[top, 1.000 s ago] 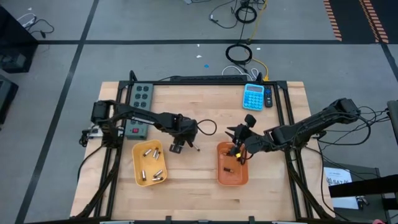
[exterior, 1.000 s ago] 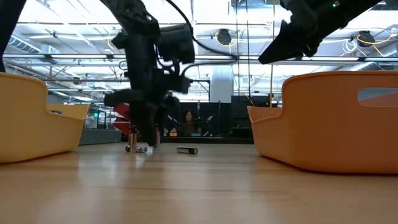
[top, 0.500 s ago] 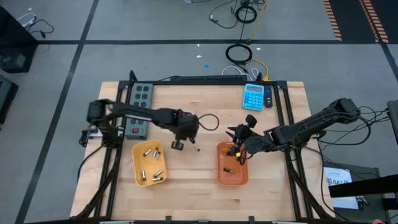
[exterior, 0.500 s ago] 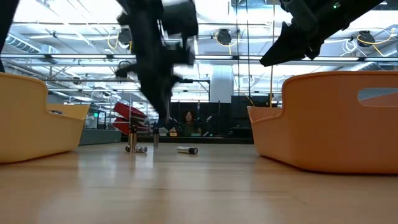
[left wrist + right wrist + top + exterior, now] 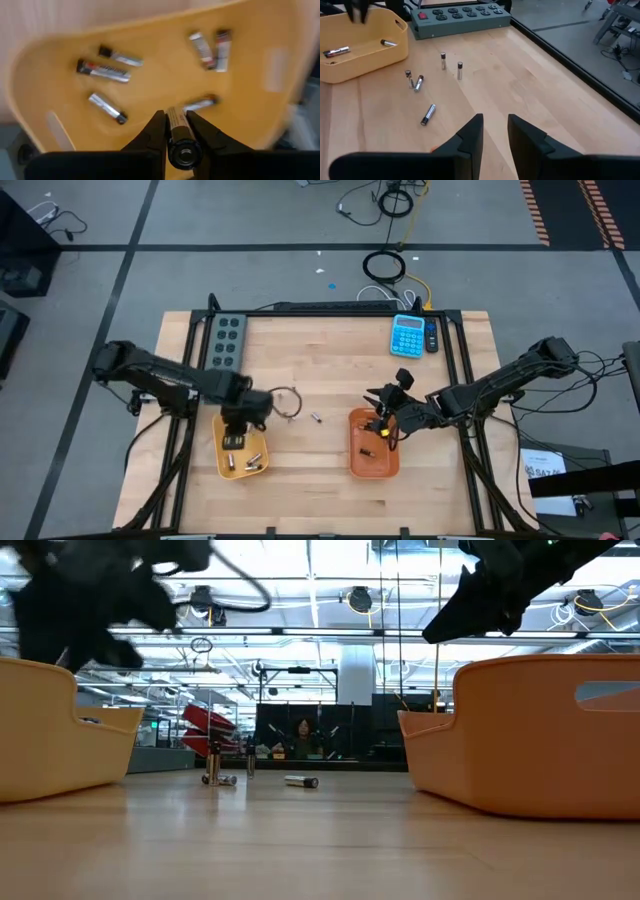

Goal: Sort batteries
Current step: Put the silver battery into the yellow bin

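My left gripper (image 5: 238,442) hangs over the yellow tray (image 5: 222,458), shut on a battery (image 5: 176,131). Several batteries (image 5: 106,72) lie loose on that tray's floor. My right gripper (image 5: 495,129) is open with nothing between its fingers and hovers above the orange tray (image 5: 372,462), which holds a small dark cell (image 5: 365,452). More batteries rest on the wood between the trays: three stand upright (image 5: 459,69) and others lie on their sides (image 5: 427,114). In the low view they show far off (image 5: 300,781). My left gripper pinches one battery between its two fingers (image 5: 156,131), which come from above and point down into the yellow tray. The cell lies along the fingers, its round end (image 5: 182,154) toward the wrist and its other end (image 5: 174,112) sticking out past the fingertips. It is lifted clear of the tray floor.
A grey power strip (image 5: 226,332) lies at the table's far left and a blue calculator (image 5: 407,335) at the far right. Black frame rails (image 5: 462,380) run along both sides. A cable loop (image 5: 288,402) hangs by the left arm. Wood with loose batteries on it lies between the trays.
My left gripper rose from the loose batteries at the table's middle and swung toward the left and near edge, ending over the yellow tray with a battery between its fingers. My right gripper stayed over the orange tray.
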